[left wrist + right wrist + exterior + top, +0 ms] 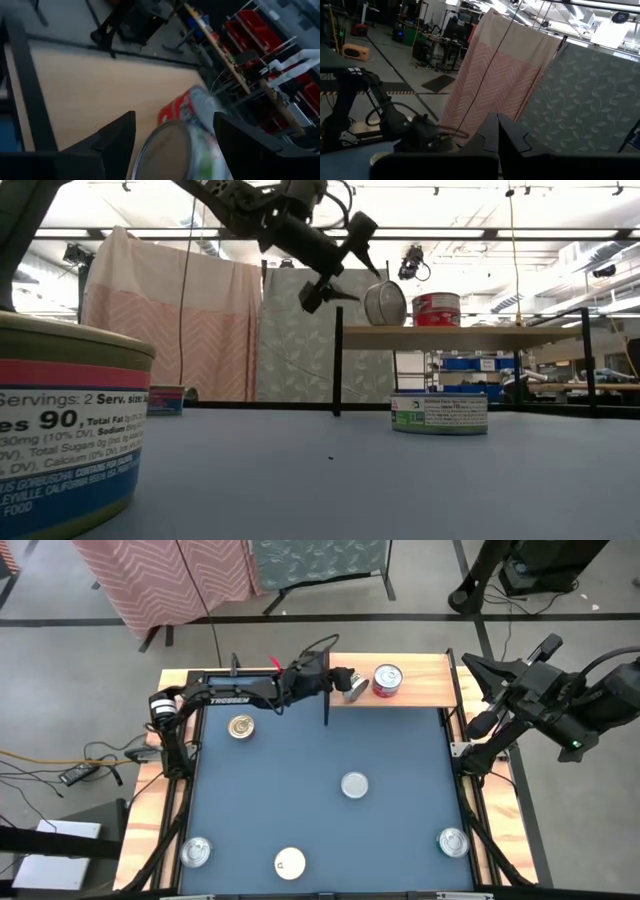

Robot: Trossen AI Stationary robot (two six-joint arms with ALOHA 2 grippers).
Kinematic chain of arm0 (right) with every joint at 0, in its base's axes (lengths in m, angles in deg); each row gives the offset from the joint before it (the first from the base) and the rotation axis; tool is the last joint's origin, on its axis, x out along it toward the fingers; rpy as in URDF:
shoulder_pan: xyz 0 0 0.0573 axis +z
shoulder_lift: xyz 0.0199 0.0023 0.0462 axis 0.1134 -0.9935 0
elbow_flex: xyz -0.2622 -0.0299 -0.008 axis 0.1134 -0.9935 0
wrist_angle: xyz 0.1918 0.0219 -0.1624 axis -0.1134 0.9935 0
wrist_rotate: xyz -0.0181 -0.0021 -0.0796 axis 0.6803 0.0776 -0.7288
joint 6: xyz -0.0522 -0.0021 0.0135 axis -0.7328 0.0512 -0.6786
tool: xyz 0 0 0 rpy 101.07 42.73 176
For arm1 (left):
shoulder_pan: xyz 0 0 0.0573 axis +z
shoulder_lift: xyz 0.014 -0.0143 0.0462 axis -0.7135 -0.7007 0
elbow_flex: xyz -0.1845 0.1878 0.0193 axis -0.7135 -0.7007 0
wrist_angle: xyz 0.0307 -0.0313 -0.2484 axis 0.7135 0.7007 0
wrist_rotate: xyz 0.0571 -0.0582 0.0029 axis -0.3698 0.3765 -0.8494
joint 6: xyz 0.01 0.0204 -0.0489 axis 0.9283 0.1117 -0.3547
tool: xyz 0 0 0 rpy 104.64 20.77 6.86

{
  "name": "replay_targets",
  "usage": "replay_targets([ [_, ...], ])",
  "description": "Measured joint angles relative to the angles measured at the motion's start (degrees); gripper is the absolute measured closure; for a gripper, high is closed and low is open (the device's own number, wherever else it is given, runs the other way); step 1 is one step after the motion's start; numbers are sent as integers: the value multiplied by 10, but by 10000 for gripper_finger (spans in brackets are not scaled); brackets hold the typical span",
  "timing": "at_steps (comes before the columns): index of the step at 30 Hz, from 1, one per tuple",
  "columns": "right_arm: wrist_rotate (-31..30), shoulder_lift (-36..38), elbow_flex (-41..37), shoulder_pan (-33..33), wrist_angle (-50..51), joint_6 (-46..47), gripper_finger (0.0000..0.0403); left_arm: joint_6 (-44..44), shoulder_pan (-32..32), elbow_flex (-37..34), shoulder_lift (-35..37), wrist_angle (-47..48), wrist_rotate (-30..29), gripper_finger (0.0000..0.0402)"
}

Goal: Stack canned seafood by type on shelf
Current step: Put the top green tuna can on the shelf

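i have the left gripper (343,686) over the shelf (430,690), fingers spread around a tilted tin (357,690) just beside the red tin (387,680). risk: tilted release lets it roll off or knock its neighbour. right gripper (478,668) parked, fingers together.

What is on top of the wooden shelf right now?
One red-labelled can stands on the shelf. Beside it the left gripper is open at a tilted can, which rests on its edge on the plank.
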Motion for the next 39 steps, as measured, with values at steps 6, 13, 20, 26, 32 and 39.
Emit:
replay_targets([
  [6,0,4,0,0,0,0,398,125,6,0,65,-13,-14,144],
  [13,0,3,0,-10,0,-10,400,117,-17,1,72,13,127,306],
  [20,0,3,0,-19,0,-11,400,127,-29,0,68,-22,122,395],
  [26,0,3,0,-19,1,-11,400,103,-28,2,72,11,187,399],
  [32,0,4,0,-24,1,-15,400,148,-34,12,71,93,197,400],
  [39,0,5,0,-30,2,-15,399,288,-34,82,66,252,189,400],
])
